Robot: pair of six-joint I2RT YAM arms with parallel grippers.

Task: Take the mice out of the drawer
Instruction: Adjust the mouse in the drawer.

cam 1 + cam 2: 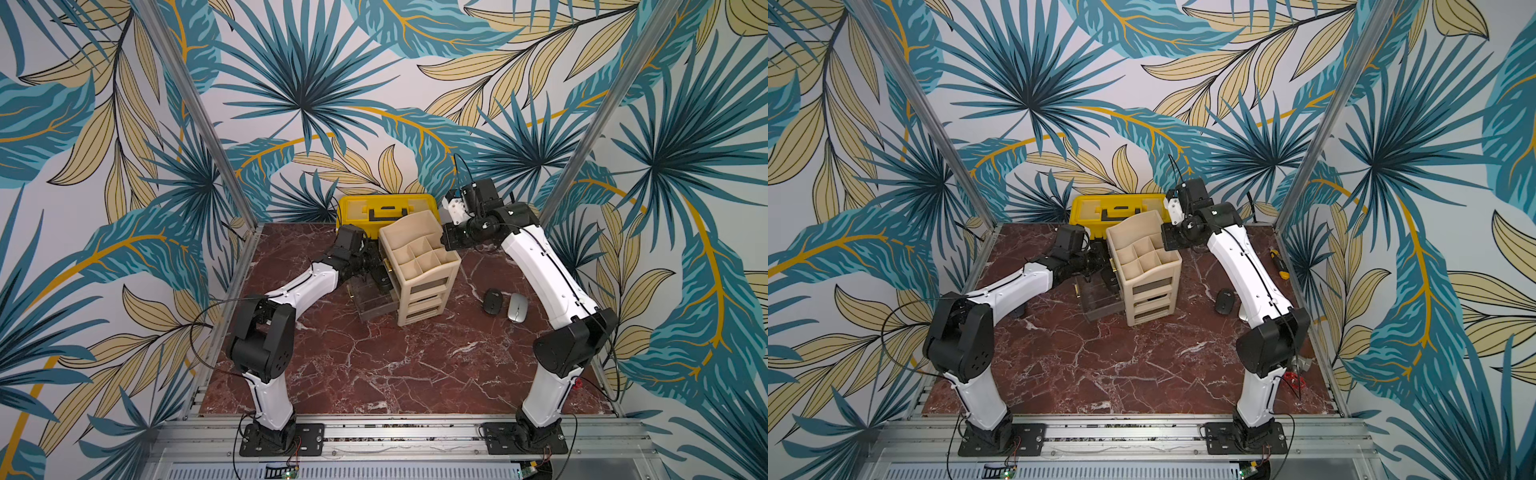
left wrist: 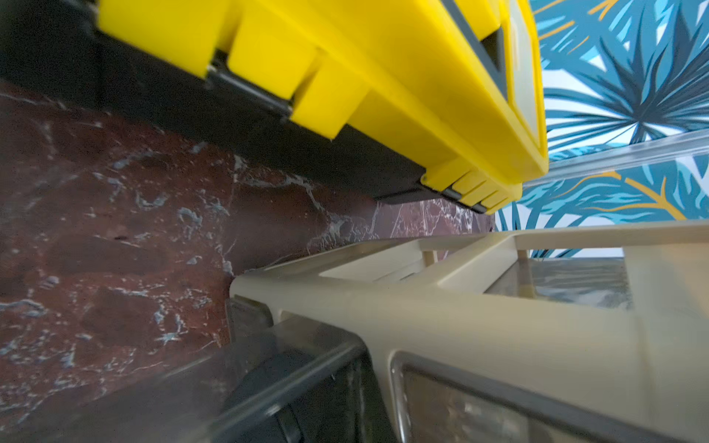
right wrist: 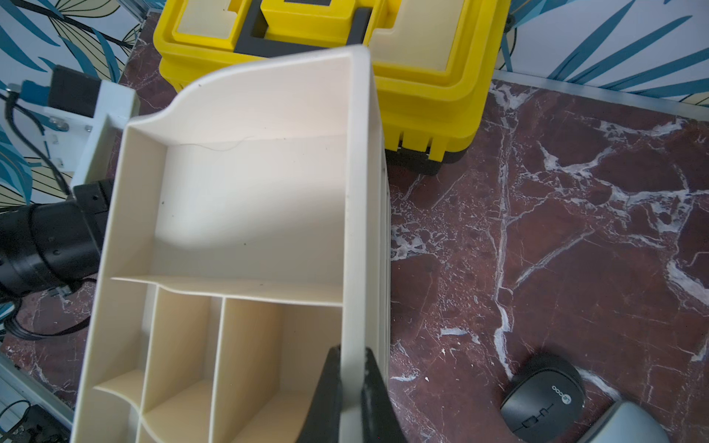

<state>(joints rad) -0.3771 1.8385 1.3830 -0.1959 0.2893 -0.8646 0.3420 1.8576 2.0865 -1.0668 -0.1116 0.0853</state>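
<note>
Evidently the coming move turns on the left gripper point(image 1: 368, 266), since it is the claw found right at the open drawer point(image 1: 374, 309), the translucent one pulled out of the organiser point(image 1: 424, 299) on that arm's side. A dark rounded shape, taken to be the drawer mouse point(image 1: 383, 284), is seen inside the drawer, just below and slightly ahead of this claw. In the left wrist view the same shape point(image 2: 268, 383) is glimpsed through the drawer wall, close under the camera. Its long axis cannot be made out, as most of it is hidden. The left claw's fingers are not clearly shown. They are judged to be closed, but whether the mouse is pinched between them cannot be told.

The right gripper point(image 3: 351, 351) is clamped on the organiser's side wall, one finger inside and one outside, so the unit is presumably being steadied. Off to the outer side of this claw, well apart from the drawer, two mice are laid on the table: a black table mouse point(image 3: 541, 399) and a silver mouse point(image 3: 621, 425), just beside each other with long axes roughly parallel. On the black one a small logo is printed, apparently reading "Lecoo". No writing can be read on the yellow toolbox point(image 3: 422, 76) ahead of the claw.
</note>
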